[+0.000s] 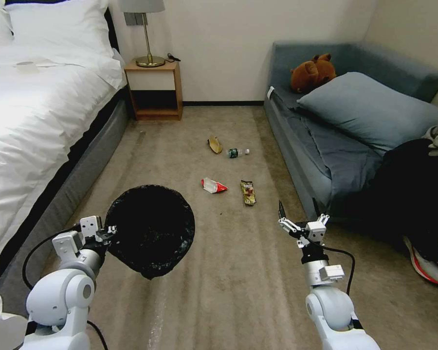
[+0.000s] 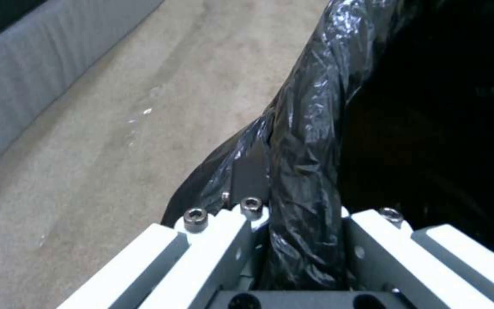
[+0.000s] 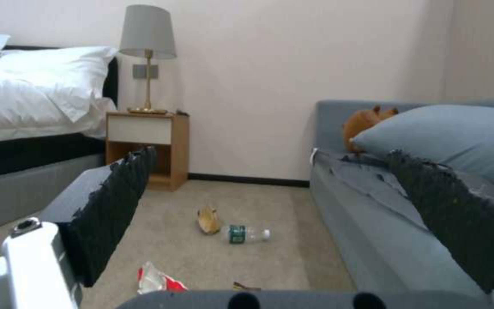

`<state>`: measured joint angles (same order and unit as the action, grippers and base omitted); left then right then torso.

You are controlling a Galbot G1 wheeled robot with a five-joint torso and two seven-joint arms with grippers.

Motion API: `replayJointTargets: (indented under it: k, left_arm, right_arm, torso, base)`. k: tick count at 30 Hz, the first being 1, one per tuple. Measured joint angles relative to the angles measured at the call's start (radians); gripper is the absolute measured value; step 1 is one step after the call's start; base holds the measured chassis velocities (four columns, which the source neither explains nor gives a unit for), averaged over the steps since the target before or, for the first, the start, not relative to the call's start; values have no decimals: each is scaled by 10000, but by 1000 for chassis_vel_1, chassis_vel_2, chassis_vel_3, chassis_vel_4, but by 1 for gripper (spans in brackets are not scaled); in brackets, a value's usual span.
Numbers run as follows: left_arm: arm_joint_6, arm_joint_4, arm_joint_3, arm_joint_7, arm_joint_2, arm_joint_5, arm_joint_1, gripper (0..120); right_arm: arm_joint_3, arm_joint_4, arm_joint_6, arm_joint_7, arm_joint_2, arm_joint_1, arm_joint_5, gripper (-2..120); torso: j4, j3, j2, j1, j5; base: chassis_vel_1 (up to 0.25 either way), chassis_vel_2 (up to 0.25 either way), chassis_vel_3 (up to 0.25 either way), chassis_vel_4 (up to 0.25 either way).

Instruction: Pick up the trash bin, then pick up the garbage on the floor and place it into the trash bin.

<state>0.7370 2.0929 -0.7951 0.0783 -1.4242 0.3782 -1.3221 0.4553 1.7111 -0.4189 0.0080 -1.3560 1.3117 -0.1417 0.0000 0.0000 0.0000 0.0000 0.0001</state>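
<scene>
1. Currently between two big pieces of furniture: white bed (image 1: 39,107) on my left, grey-blue sofa (image 1: 345,131) on my right. Beige carpet (image 1: 238,272) runs between them.
2. Nightstand (image 1: 155,90) stands against the far wall beside the bed, with a lamp (image 1: 146,29) on top. A brown teddy bear (image 1: 312,73) sits on the sofa behind a grey pillow (image 1: 374,114).
3. My trash bin (image 1: 150,231) is off the floor at my front left, black bag liner over the rim, mouth facing up toward my head camera.
4. My left gripper (image 1: 108,233) is clamped onto the bin's rim; in the left wrist view the fingers (image 2: 224,240) pinch the bagged rim, one inside and one outside the wall.
5. My right gripper (image 1: 297,221) hangs over the carpet at front right near the sofa base, jaws spread wide, nothing in them. Its pads (image 3: 115,206) frame the litter in the right wrist view.
6. Garbage is all on the carpet ahead, beyond both grippers:
   - yellow-brown snack packet (image 1: 248,192), nearest my right gripper
   - red-and-white wrapper (image 1: 213,185), just left of the packet
   - clear bottle (image 1: 237,152) with green label, lying on its side farther out
   - tan paper scrap (image 1: 215,145), just left of the bottle
</scene>
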Motion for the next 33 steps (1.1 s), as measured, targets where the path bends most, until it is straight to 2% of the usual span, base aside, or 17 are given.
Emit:
replayJointTargets:
  k: [5,12,17,33]
  left_arm:
    - [-6,-63,18,75,-172,-199,-62,1]
    - [-62,-263,-20,172,-130,-162,51,1]
    - [-57,-249,-28,275,-184,185,8,1]
    - [-29,-174,-120,313,-329,408,1,1]
  right_arm:
    - [-23,-230,-13,-3,35,-88,-91,100]
    - [-23,-270,-12,-99,2,-84,-64,100]
    - [3,-310,-8,-182,22,-55,-53,100]
    - [165,-302,-61,-188,75,1,-220,100]
  torso:
    - [1,0,0,0,-1]
    - [0,0,0,0,-1]
    - [0,0,0,0,-1]
    - [0,0,0,0,-1]
  base:
    - [0,0,0,0]
    - [0,0,0,0]
    - [0,0,0,0]
    - [-30,33,37,-36]
